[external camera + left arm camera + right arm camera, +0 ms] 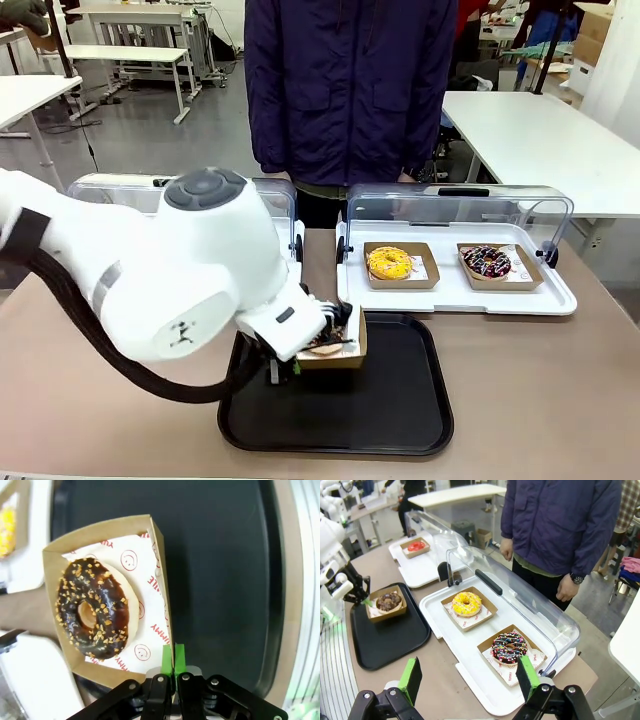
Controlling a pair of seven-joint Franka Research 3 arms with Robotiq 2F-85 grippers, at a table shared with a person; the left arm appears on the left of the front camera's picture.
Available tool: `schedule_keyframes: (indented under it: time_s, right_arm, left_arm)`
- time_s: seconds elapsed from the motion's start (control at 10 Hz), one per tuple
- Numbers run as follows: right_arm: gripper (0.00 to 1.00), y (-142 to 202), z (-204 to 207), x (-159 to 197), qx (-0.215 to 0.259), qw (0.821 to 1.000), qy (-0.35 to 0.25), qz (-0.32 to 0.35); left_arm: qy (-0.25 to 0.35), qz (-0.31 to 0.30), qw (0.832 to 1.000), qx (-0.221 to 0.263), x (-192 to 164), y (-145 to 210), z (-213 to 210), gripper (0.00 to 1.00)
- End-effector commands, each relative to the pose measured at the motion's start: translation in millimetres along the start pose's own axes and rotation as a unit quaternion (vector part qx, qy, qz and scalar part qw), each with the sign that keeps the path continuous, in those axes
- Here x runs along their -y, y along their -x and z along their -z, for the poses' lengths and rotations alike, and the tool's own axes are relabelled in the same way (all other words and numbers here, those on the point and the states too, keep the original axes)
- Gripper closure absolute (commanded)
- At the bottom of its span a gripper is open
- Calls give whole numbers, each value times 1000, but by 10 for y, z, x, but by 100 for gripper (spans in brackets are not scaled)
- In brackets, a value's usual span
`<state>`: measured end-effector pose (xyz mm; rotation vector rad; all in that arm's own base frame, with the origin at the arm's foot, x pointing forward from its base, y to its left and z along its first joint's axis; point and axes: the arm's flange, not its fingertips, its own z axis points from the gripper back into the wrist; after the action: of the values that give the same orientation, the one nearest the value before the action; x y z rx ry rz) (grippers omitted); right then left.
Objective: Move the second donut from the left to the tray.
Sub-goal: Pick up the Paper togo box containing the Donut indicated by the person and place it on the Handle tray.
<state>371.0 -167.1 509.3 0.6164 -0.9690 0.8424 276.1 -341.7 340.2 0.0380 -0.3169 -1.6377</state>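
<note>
Pinching the wall of the cardboard square, the left end effector has its green pads together on that thin edge. The chocolate donut with tan sprinkles lies inside the square, which sits over the far part of the black tray; whether the square touches the tray I cannot tell. Farther right on the surface, a white display tray with raised clear lid carries a yellow donut and a dark donut with coloured sprinkles. At the right, the right end effector hangs near that tray with fingers wide apart, gripping nothing.
</note>
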Motion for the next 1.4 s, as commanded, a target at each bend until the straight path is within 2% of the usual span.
schedule_keyframes:
  time_s: [0.0,0.7,0.8,0.9,1.0,1.1,1.2,1.3]
  right_arm:
    - [0,-15,12,19,16,1000,1,-12]
    - [0,-15,12,19,16,1000,1,-12]
    - [0,-15,12,19,16,1000,1,-12]
    - [0,-15,12,19,16,1000,1,-12]
    - [0,-15,12,19,16,1000,1,-12]
    - [0,-15,12,19,16,1000,1,-12]
    - [0,-15,12,19,16,1000,1,-12]
    - [0,-15,12,19,16,1000,1,-12]
  left_arm:
    - [-18,-3,1000,-15,129,-69,101,98]
    - [-3,2,999,-37,245,-170,361,98]
    - [-1,2,999,-34,228,-178,358,50]
    - [-7,7,999,-34,206,-186,339,41]
    - [-10,8,999,-35,193,-194,304,0]
    - [-15,8,999,-37,182,-202,236,37]
    - [-14,8,999,-37,168,-201,178,0]
    - [-12,7,999,-37,137,-197,97,0]
